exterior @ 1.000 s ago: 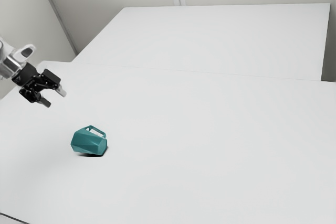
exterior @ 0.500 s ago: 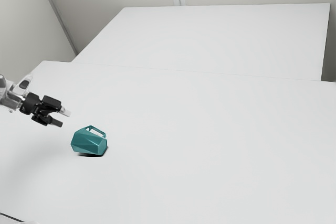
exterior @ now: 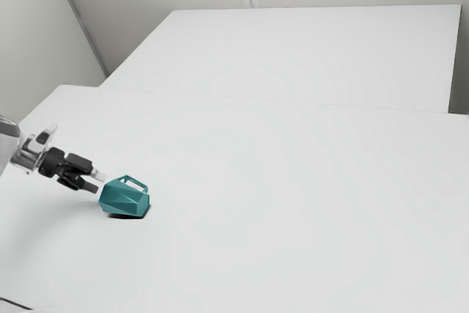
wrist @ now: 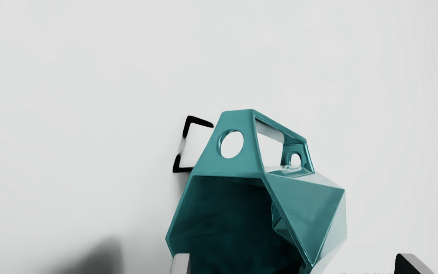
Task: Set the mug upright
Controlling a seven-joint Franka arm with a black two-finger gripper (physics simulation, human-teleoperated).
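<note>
Observed mug (exterior: 124,199) lying on its side on surface (exterior: 293,196), handle (wrist: 238,120) uppermost. Noted fingers (exterior: 89,188) spread apart, near the mug's open mouth (wrist: 222,220).

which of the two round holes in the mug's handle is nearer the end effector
The hole in the leg of the handle beside the open mouth of the mug; the other hole is in the leg farther from it.

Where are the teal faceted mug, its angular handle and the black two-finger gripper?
Teal faceted mug (exterior: 123,201), exterior view: side wall.
Angular handle (wrist: 238,119), wrist view: flat end, by its round hole.
Black two-finger gripper (exterior: 96,182), exterior view: between the fingertips.
</note>
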